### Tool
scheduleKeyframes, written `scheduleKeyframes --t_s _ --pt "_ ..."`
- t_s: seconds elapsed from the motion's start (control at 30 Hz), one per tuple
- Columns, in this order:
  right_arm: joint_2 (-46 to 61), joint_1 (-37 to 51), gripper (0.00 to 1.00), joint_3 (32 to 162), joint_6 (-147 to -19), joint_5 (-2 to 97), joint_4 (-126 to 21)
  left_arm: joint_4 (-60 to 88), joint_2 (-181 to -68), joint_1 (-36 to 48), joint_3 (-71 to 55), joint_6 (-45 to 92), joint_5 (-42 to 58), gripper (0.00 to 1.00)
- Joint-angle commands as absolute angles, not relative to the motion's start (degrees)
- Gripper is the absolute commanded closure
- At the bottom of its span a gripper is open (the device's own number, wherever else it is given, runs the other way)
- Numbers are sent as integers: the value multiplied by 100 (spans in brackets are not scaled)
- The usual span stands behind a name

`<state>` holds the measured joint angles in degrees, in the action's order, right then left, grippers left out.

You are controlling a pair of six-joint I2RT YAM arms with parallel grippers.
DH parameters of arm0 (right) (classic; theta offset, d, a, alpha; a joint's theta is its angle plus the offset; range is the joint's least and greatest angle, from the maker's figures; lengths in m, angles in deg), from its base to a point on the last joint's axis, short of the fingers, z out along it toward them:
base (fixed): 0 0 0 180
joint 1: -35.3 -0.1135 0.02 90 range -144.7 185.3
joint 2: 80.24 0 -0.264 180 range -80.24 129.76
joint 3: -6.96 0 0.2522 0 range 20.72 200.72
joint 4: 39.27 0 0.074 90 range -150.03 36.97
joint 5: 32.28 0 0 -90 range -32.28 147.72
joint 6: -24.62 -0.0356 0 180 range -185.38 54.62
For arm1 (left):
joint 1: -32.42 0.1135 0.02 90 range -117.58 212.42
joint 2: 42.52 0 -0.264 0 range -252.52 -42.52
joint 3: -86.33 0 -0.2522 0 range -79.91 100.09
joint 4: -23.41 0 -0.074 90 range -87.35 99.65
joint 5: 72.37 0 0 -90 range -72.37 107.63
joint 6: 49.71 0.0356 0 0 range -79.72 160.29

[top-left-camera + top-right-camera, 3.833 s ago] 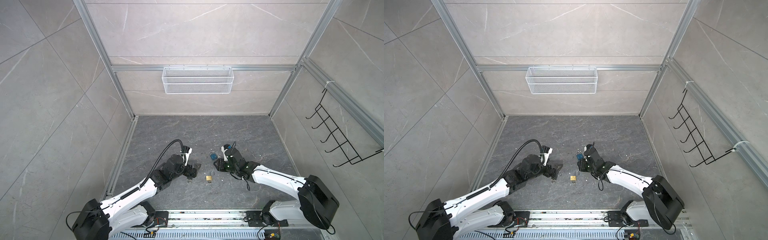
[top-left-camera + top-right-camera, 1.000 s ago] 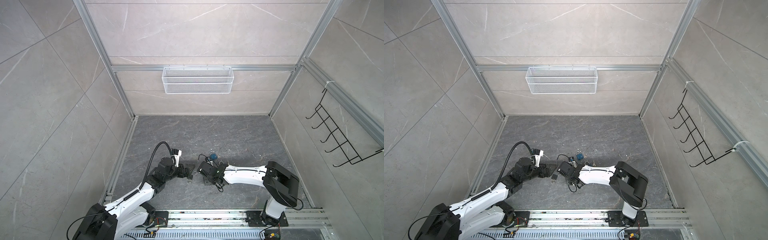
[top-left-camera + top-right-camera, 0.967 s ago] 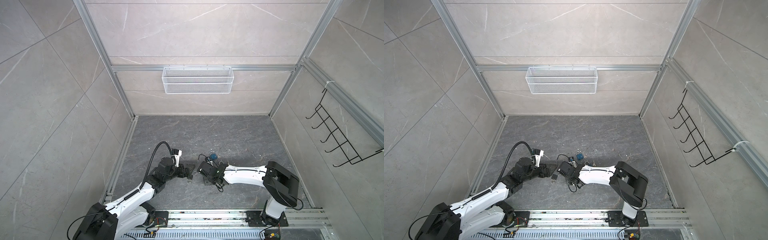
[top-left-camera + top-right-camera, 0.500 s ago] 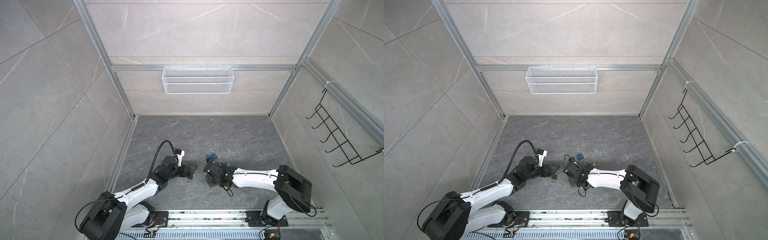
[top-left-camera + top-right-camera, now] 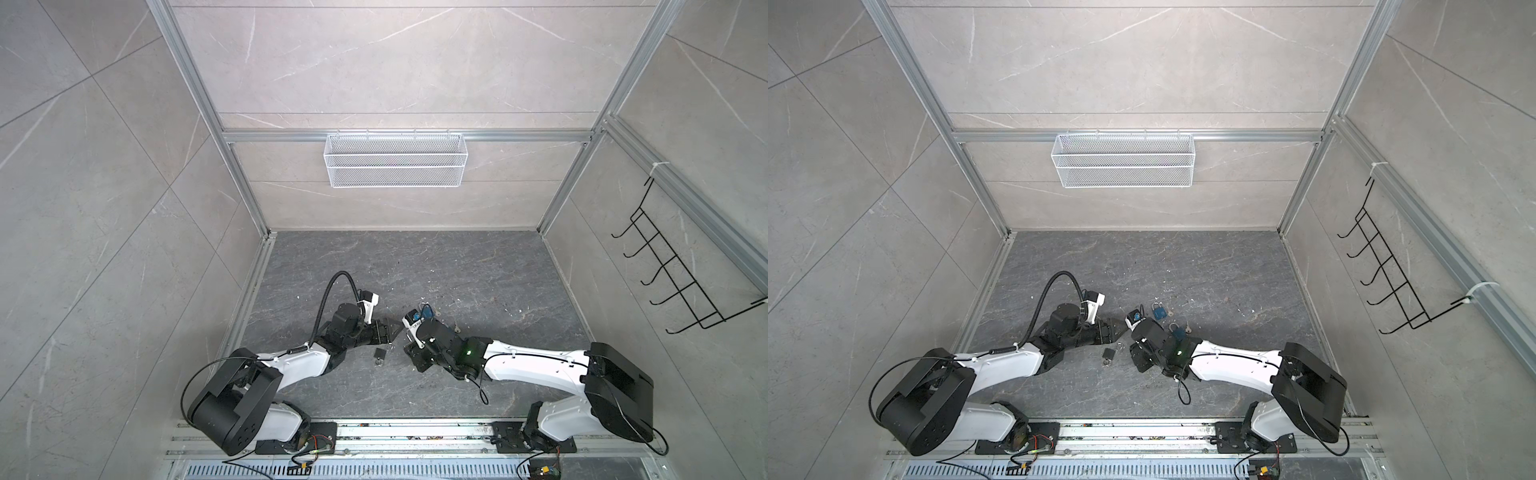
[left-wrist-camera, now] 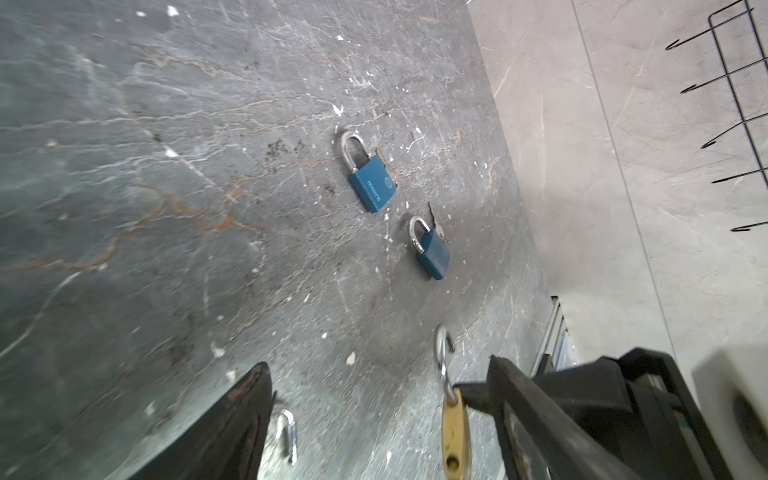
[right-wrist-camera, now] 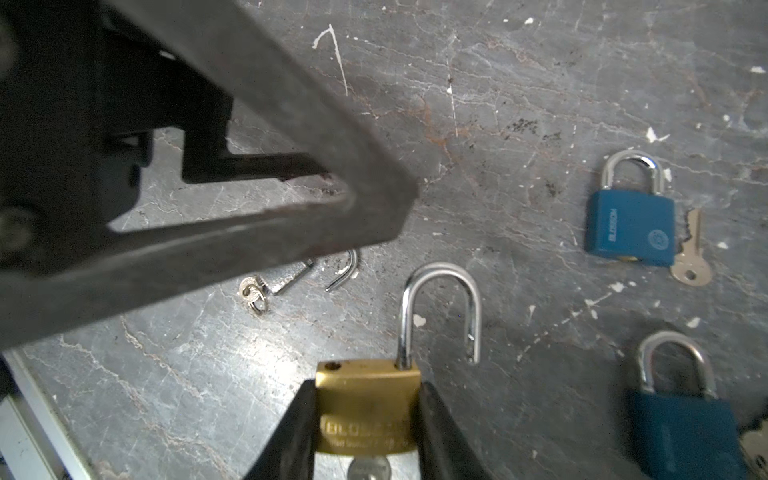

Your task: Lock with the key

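While the right hand (image 7: 365,388) pinches the brass padlock (image 7: 368,419), the left hand (image 6: 378,370) gapes nearby.

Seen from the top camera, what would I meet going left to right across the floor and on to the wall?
black padlock → blue padlock → second blue padlock → hook rack on the wall
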<state>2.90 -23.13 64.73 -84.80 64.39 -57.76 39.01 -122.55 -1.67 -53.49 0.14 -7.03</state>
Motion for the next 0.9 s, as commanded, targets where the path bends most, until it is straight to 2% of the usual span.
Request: scheduleKeyframes --t_s 0.0,0.17,0.43,0.5,0.57,0.7,0.73,0.87 --pt "146 -2315 69 6534 -8253 6307 -5637 4518 -12478 -262 -5075 -183 -1012 19" --pt "173 -2310 69 6614 -8221 6305 -5659 4722 -12889 -439 -4831 -299 -1202 25" --pt "212 -2315 68 6758 -8208 6528 -5774 5342 -13495 -556 -4709 -651 -1607 43" --pt "227 -2313 68 6800 -8216 6641 -5834 5342 -13557 -565 -4688 -635 -1633 50" --pt "229 -2315 68 6823 -8184 6607 -5819 5301 -13595 -564 -4656 -626 -1653 67" --pt "311 -2315 68 6895 -8173 6554 -5816 5281 -13664 -575 -4591 -627 -1690 89" --pt "325 -2315 67 6902 -8180 6554 -5786 5289 -13681 -573 -4573 -630 -1712 99" --pt "311 -2277 61 6928 -8324 6656 -5737 5288 -13638 -576 -4578 -673 -1756 100"
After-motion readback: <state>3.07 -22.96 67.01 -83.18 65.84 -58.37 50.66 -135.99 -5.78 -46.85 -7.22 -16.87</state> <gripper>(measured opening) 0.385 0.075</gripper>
